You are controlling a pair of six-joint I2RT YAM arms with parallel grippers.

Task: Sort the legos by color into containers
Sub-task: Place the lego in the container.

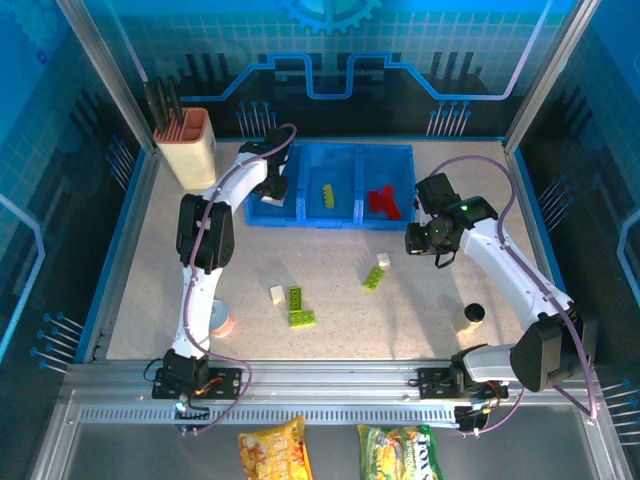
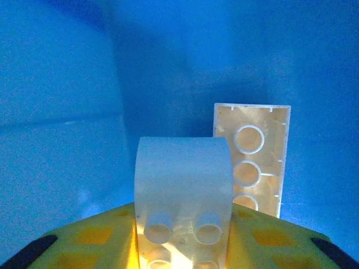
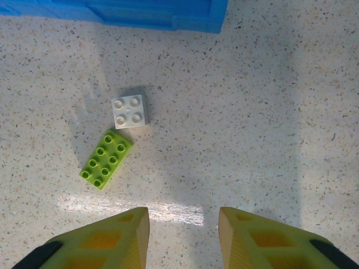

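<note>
My left gripper (image 1: 272,188) reaches down into the left bin of the blue containers (image 1: 300,222). It is opening around a white lego (image 2: 184,179), studs toward the camera, between the yellow fingers (image 2: 84,241). A cream lego (image 2: 252,157) lies underside-up just to the right of it. A green lego (image 1: 327,194) lies in the middle bin and red legos (image 1: 382,201) in the right bin. My right gripper (image 1: 420,245) hovers open and empty over the table. Ahead of it to the left lie a white lego (image 3: 130,111) and a green lego (image 3: 106,158).
More legos lie near the table's middle: one white (image 1: 277,294) and two green (image 1: 296,297) (image 1: 302,319). A beige utensil holder (image 1: 185,148) stands at the back left. One small can (image 1: 222,320) stands by the left arm, another (image 1: 473,316) by the right arm.
</note>
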